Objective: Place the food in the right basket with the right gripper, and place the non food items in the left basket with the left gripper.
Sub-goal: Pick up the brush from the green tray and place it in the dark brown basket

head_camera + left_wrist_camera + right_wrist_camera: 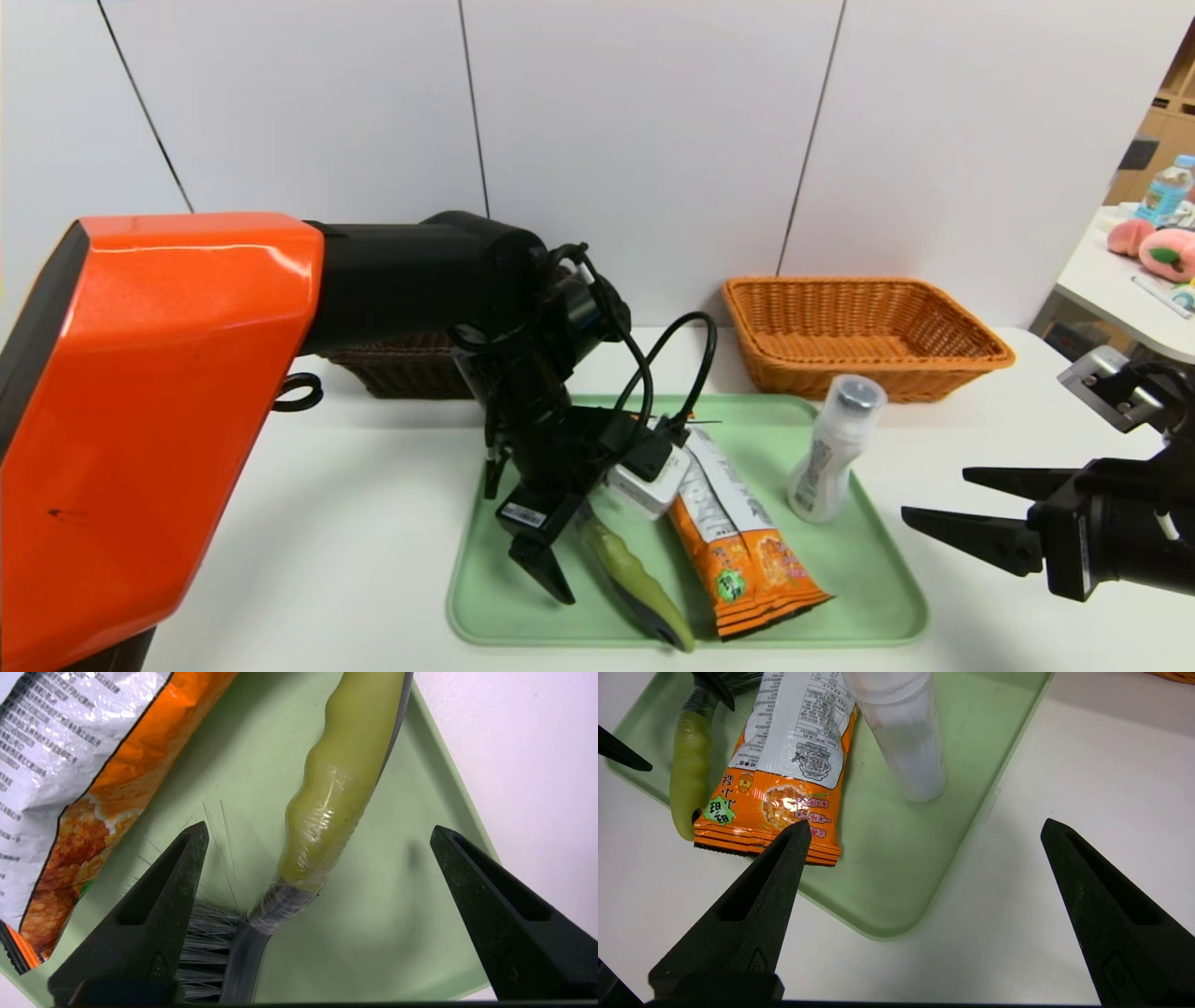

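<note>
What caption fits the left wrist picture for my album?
Open black left claw above a yellow-green-handled, grey-bristled brush.

Head view, read as a clock face. Pale green tray (868, 597), rounded corners, flat on white table (355, 551), toward 5 to 6 o'clock. White wall panels (644, 140) behind, dark seams running down, 10 round to 1 o'clock. Far off, between 2 and 3: second white table (1102, 271); on it, upright clear bottle (1163, 196), pale blue cap, blue label. Pink plush-looking things (1171, 254) just below bottle toward 3, one with green leaf mark. Light wooden shelving (1158, 140) beyond, near 2.
</note>
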Available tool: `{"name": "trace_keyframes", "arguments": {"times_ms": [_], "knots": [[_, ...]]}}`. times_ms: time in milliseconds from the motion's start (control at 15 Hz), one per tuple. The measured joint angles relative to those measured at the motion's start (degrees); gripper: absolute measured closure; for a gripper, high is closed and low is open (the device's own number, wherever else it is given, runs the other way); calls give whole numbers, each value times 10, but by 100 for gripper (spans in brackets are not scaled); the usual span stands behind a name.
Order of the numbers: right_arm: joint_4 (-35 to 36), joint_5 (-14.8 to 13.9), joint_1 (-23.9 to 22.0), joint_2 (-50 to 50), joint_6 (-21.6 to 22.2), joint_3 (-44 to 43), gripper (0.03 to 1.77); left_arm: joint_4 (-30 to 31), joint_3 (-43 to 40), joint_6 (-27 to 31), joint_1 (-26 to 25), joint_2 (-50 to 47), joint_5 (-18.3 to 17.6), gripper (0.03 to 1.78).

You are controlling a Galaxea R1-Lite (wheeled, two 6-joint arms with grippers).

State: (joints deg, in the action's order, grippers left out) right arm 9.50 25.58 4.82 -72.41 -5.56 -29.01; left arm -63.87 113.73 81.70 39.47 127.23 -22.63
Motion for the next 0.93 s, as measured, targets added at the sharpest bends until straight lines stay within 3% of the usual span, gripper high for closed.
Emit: {"name": "trace_keyframes", "arguments": {"times_ms": [600, 933], "knots": [[0, 0, 0, 0, 0, 0, 10, 5, 0, -6, 11, 9, 2, 12], [0, 0, 0, 0, 0, 1, 10, 9, 0, 45, 10, 8, -2, 12]]}}
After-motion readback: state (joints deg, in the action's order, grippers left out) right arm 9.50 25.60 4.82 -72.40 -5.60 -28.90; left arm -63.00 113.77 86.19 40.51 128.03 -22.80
